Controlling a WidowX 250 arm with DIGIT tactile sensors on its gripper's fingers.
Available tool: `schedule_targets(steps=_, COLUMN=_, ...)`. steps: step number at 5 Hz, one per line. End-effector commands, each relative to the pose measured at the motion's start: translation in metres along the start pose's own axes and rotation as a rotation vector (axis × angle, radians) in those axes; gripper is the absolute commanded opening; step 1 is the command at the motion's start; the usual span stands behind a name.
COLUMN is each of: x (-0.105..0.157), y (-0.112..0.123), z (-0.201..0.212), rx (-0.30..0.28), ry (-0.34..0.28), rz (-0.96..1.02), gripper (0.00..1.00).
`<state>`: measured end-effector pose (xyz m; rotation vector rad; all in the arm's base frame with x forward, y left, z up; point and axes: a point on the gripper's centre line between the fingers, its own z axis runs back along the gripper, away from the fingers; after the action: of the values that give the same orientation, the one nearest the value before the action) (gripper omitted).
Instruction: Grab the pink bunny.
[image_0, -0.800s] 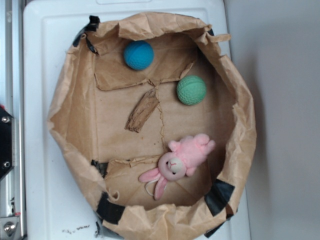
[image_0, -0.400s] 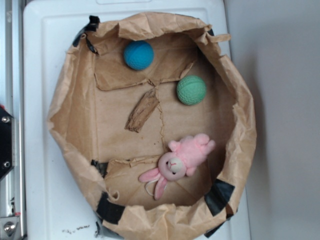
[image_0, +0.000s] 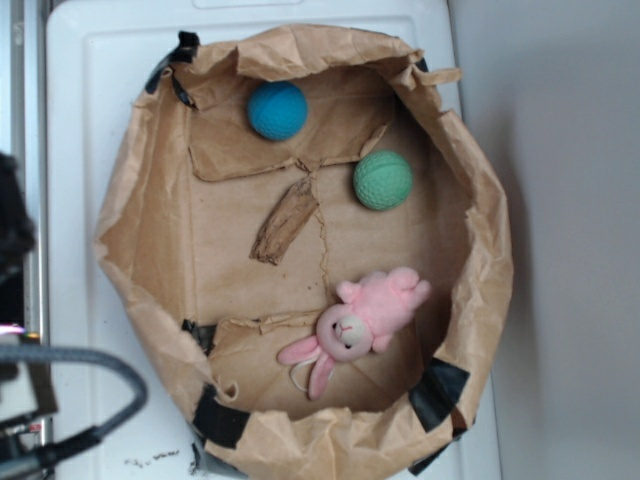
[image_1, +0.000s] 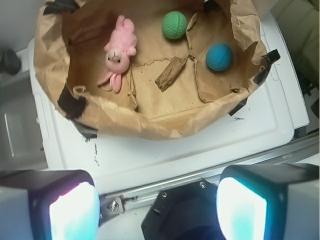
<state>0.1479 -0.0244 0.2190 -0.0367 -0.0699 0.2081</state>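
Note:
The pink bunny (image_0: 355, 318) lies on its back low and right of centre inside a rolled-down brown paper bag (image_0: 480, 200), ears pointing to the bag's lower rim. In the wrist view the pink bunny (image_1: 119, 50) is far off at the upper left. My gripper (image_1: 157, 210) hovers outside the bag, over the metal rail beside the white top. It is open, its two bright pads (image_1: 74, 212) wide apart with nothing between them. In the exterior view only a dark blurred piece of the arm (image_0: 14, 230) and a grey cable (image_0: 90, 365) show at the left edge.
A blue ball (image_0: 277, 110) and a green ball (image_0: 382, 180) rest in the bag's upper part. A brown scrap (image_0: 284, 222) lies mid-bag. The bag sits on a white appliance top (image_0: 80, 150). The bag's crumpled walls stand raised all round.
A dark part of the arm and a grey cable have come into the exterior view at the left edge. The bunny, the balls and the bag have not moved.

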Motion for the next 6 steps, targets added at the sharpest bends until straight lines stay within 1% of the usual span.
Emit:
schedule_targets(steps=1, x=0.054, y=-0.015, z=-0.020, rx=-0.027, ry=0.033, rz=0.028, gripper=1.00)
schedule_targets(steps=2, x=0.067, y=-0.013, z=-0.029, rx=-0.056, ry=0.022, rz=0.007, gripper=1.00)
schedule_targets(steps=6, x=0.067, y=-0.013, z=-0.029, rx=-0.056, ry=0.022, rz=0.007, gripper=1.00)
